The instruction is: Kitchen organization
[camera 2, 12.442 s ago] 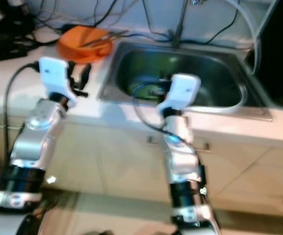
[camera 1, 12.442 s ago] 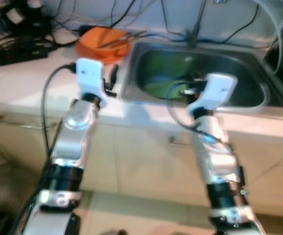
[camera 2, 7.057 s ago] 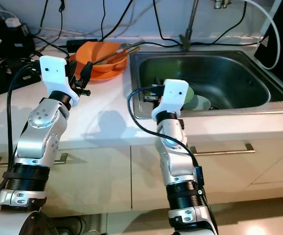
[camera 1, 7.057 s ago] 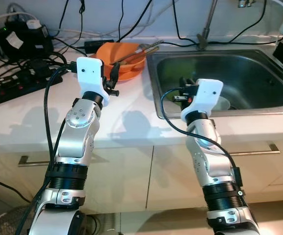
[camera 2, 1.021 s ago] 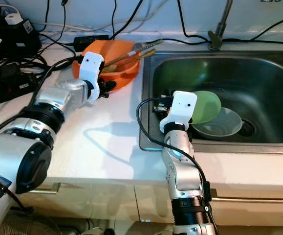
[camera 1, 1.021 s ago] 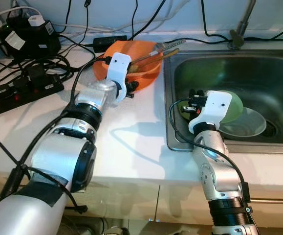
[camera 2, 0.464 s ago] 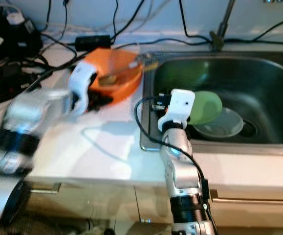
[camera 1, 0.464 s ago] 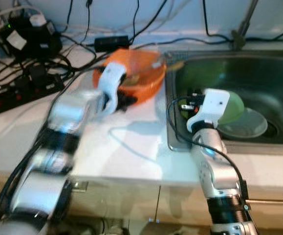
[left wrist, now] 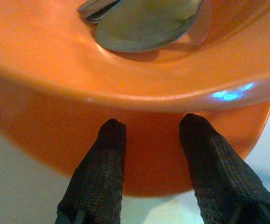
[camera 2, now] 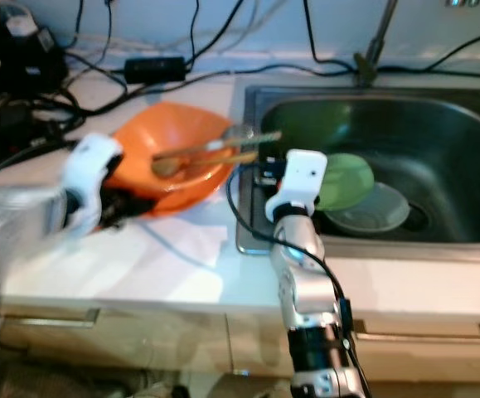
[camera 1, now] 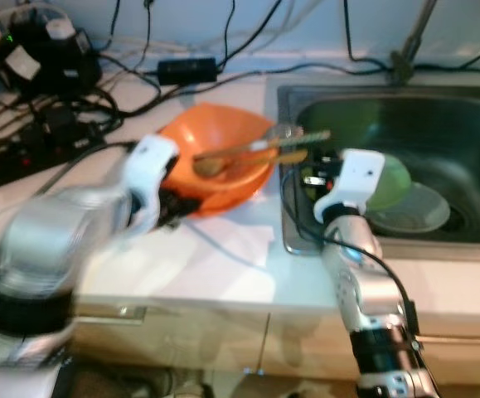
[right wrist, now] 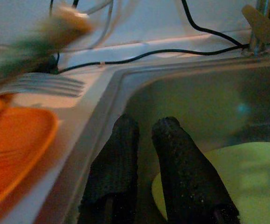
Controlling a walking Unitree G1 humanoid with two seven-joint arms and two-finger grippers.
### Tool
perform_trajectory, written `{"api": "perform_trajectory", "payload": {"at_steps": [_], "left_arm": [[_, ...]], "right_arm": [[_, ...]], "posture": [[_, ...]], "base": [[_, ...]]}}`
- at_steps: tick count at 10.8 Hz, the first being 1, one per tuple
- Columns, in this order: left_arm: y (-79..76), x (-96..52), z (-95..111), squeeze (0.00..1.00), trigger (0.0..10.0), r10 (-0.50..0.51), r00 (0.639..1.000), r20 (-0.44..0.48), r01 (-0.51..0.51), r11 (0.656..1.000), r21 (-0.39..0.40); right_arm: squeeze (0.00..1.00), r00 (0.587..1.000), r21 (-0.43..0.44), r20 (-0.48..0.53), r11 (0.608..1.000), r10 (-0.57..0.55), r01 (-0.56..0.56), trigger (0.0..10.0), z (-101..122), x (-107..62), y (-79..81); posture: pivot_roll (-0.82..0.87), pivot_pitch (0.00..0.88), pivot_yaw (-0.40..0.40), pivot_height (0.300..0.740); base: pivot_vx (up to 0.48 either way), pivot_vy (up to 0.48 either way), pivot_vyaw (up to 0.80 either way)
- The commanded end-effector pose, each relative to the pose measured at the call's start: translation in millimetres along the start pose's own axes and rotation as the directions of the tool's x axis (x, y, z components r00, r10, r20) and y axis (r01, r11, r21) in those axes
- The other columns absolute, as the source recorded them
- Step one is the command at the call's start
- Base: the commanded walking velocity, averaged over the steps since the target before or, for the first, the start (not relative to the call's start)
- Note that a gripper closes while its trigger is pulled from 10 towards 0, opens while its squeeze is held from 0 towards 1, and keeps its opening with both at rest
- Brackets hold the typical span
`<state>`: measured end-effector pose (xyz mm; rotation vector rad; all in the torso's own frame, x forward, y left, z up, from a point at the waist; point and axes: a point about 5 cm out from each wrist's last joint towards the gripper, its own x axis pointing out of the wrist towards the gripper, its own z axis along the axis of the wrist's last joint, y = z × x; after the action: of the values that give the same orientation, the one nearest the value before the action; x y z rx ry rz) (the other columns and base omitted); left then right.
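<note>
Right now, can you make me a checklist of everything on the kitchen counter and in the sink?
Surface: white counter, bare beside the bowl.
Job's things: orange bowl near the sink edge, holding a spoon and long utensils; green plate and clear dish in the steel sink.
Clutter: black power boxes, an adapter and tangled cables at the back left of the counter.
Grippers: left gripper open, fingertips against the bowl's outer wall; right gripper shut, over the sink.
Cables: black cables and a power strip behind the bowl.
Surroundings: faucet base, cabinet fronts below.
</note>
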<state>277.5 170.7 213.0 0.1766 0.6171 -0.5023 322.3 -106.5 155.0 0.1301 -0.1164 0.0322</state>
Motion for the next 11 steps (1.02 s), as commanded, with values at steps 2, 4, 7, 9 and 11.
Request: {"api": "perform_trajectory", "payload": {"at_steps": [2, 4, 7, 9, 11], "left_arm": [[-7.3, -15.3, -14, 0.00, 10.0, -0.035, 0.998, -0.060, 0.036, 0.999, 0.009], [-11.8, -28.1, -14, 0.00, 10.0, -0.059, 0.997, -0.043, 0.061, 0.997, 0.046], [-4.6, -34.9, -8, 0.00, 10.0, -0.012, 1.000, 0.012, 0.011, 0.999, 0.047], [27.8, -50.5, -5, 0.00, 10.0, 0.127, 0.992, 0.014, -0.127, 0.990, 0.060], [46.7, -66.0, 1, 0.00, 10.0, 0.207, 0.978, 0.025, -0.208, 0.975, 0.082]], "right_arm": [[0.00, 1.000, 0.008, 0.008, 1.000, 0.015, -0.015, 10.0, 2, 2.6, 1.4], [0.00, 0.999, 0.009, 0.000, 0.999, 0.033, -0.033, 10.0, 0, 3.3, 4.7], [0.00, 0.999, 0.008, -0.003, 0.999, 0.049, -0.049, 10.0, -1, 5.5, 6.2], [0.00, 0.999, 0.006, 0.001, 0.999, 0.050, -0.050, 10.0, 0, 7.1, 3.9], [0.00, 0.998, 0.007, -0.002, 0.998, 0.058, -0.058, 10.0, -1, 7.7, 6.1]], "posture": [[0.02, 0.081, 0.008, 0.740], [0.03, 0.082, -0.004, 0.740], [0.04, 0.080, -0.022, 0.740], [0.04, 0.075, -0.029, 0.740], [0.05, 0.071, -0.036, 0.740]], "base": [[0.000, 0.000, 0.00], [0.000, 0.000, 0.00], [0.000, 0.000, 0.00], [0.000, 0.000, 0.00], [0.000, 0.000, 0.00]]}}
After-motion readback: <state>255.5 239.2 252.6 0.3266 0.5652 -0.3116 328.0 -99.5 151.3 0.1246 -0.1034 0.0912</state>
